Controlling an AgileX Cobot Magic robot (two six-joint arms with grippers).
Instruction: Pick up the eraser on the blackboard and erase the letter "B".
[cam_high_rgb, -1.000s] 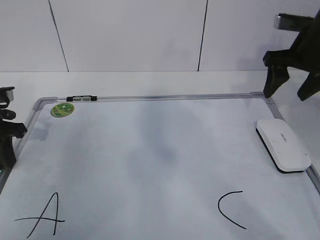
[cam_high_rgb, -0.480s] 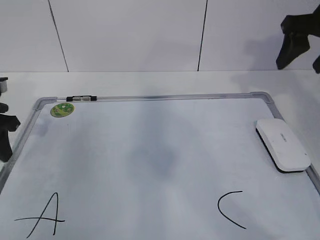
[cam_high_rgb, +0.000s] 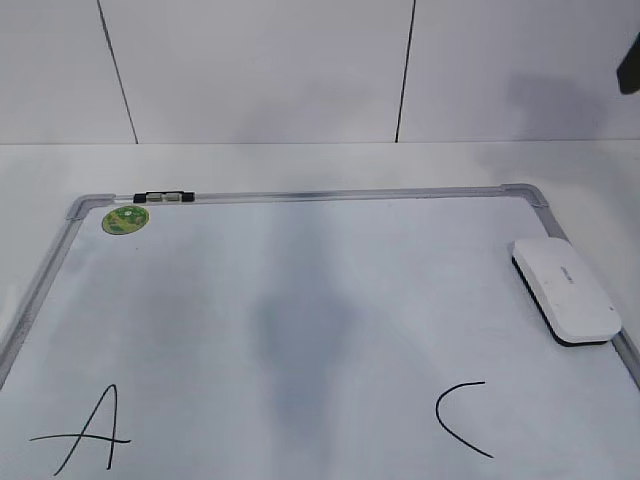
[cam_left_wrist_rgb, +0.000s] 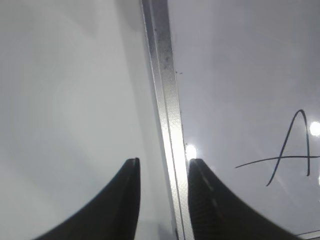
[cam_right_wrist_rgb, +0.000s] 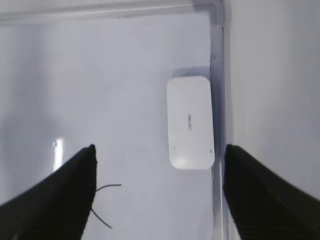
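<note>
Two fingers (cam_right_wrist_rgb: 70, 190) of right gripper (cam_right_wrist_rgb: 159, 147) spread wide, nothing between them. Hangs high over right end of board (cam_right_wrist_rgb: 100, 75), only a dark scrap (cam_high_rgb: 630, 65) at the edge of the outside view. Below and just right of the gap: eraser (cam_right_wrist_rgb: 190, 122), white side up, flat on the board, long edge close along the metal frame (cam_right_wrist_rgb: 217, 100), near the far right corner. Same in the outside view: eraser (cam_high_rgb: 565, 290) alone, untouched by either arm.

Left gripper (cam_left_wrist_rgb: 162, 167): fingers (cam_left_wrist_rgb: 210, 200) a little apart, empty, poised over the left frame rail (cam_left_wrist_rgb: 167, 100). Not seen in the outside view.

Further out: letter "A" (cam_high_rgb: 80, 430) near left, letter "C" (cam_high_rgb: 460, 420) near right. Between them no letter "B", only a faint grey smear (cam_high_rgb: 300, 340). Judged as wiped, though cannot tell for sure. Green sticker (cam_high_rgb: 125, 219) and small marker (cam_high_rgb: 160, 197) at far left corner, well apart from everything else.

Risks, as judgement:
- Eraser tight to the rail: outer finger likely to land on metal instead of plastic, giving a skewed or missed grip.
- Smooth plastic shell: possible slip or twist if pinched off-centre.
- No clear target: a blind wipe across the middle could clip "A" or "C".
- Left gripper over the rail: bump against the frame on descent, shifting the whole board.
</note>
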